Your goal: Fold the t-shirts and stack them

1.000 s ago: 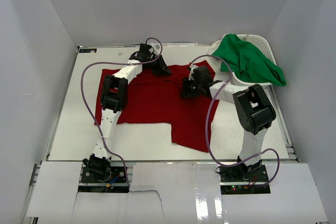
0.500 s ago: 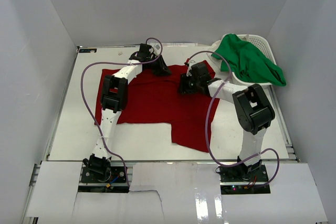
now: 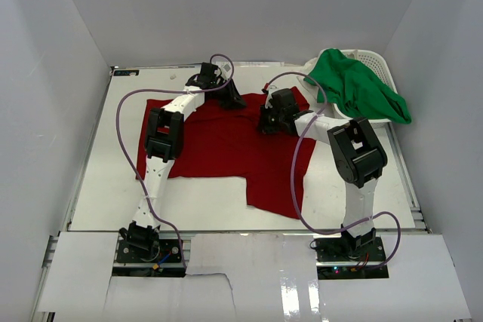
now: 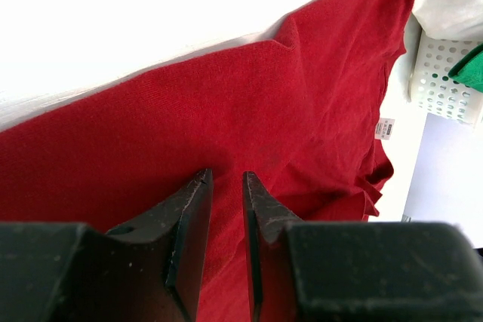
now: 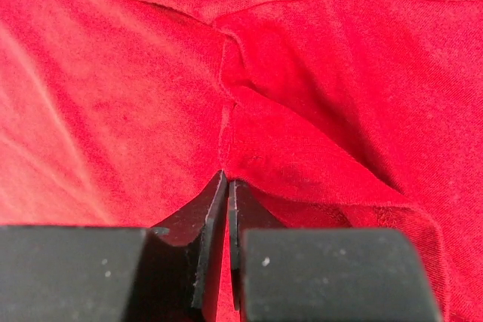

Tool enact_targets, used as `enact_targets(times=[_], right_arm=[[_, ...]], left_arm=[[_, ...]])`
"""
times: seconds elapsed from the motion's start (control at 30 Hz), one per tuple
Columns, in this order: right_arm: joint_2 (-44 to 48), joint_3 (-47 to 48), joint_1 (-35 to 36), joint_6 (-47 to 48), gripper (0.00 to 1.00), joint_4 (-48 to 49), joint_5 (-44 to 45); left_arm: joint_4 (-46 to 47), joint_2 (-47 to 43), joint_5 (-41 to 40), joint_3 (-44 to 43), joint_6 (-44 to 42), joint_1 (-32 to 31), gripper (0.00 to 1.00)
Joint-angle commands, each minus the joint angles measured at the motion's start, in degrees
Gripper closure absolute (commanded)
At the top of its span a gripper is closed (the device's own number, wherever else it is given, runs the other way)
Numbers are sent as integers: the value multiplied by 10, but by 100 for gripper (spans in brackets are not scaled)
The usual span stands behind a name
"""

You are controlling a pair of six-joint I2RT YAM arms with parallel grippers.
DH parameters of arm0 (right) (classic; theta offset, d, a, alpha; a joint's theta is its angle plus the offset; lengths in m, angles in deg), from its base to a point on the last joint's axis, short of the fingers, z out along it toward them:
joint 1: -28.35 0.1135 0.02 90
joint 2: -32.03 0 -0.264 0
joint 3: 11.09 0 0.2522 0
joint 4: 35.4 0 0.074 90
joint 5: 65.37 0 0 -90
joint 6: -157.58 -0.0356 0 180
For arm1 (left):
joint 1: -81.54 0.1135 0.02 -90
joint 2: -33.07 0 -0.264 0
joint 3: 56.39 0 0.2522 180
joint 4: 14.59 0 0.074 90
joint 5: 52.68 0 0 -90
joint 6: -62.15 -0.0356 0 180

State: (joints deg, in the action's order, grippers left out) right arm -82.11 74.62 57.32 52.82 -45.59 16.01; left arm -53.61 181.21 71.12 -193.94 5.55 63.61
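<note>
The deep red t-shirt [image 3: 219, 152] lies spread on the white table, its lower right part hanging toward the near edge. My left gripper [image 3: 231, 100] sits low over the shirt's far edge, its jaws a narrow gap apart above flat cloth [image 4: 302, 111]. My right gripper [image 3: 266, 125] is shut on a pinched fold of the red shirt [image 5: 302, 148] near its far right part, and creases run out from the tips. The bright green t-shirt [image 3: 356, 87] lies bunched in and over the basket at the far right.
A white slotted basket [image 3: 379, 59] stands at the far right corner, and it also shows in the left wrist view [image 4: 445, 73]. A white label [image 4: 386, 128] shows at the shirt's edge. Purple cables loop over both arms. White walls enclose the table.
My right gripper has moved a little toward the far left over the red shirt, and has closed on the cloth. The left arm has not moved.
</note>
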Motion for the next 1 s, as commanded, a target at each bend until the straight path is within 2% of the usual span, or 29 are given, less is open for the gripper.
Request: enact_targets(times=[0.0, 0.27, 0.6, 0.63, 0.67, 0.7, 0.73, 0.83, 0.97], right_arm=[[8, 21, 4, -7, 92, 23, -2], [19, 15, 5, -82, 92, 1, -4], [2, 21, 6, -199, 91, 15, -49], [0, 22, 7, -202, 87, 14, -50], [-3, 27, 8, -205, 80, 0, -52], [-6, 30, 13, -199, 60, -3, -57], [-7, 42, 16, -192, 55, -13, -53], [0, 55, 33, -152, 46, -67, -18], [50, 34, 38, -128, 43, -81, 2]], left_arm=[[-77, 3, -37, 17, -24, -9, 65], [-77, 1, -35, 18, -21, -9, 65], [-78, 0, -34, 20, -19, -9, 65], [-78, 0, -35, 20, -19, -9, 65], [-78, 0, -35, 21, -19, -9, 65], [-78, 0, -34, 21, -19, -9, 65], [-78, 0, -33, 21, -19, -9, 65], [-77, 1, -31, 22, -19, -9, 65], [-77, 2, -30, 22, -19, -9, 65]])
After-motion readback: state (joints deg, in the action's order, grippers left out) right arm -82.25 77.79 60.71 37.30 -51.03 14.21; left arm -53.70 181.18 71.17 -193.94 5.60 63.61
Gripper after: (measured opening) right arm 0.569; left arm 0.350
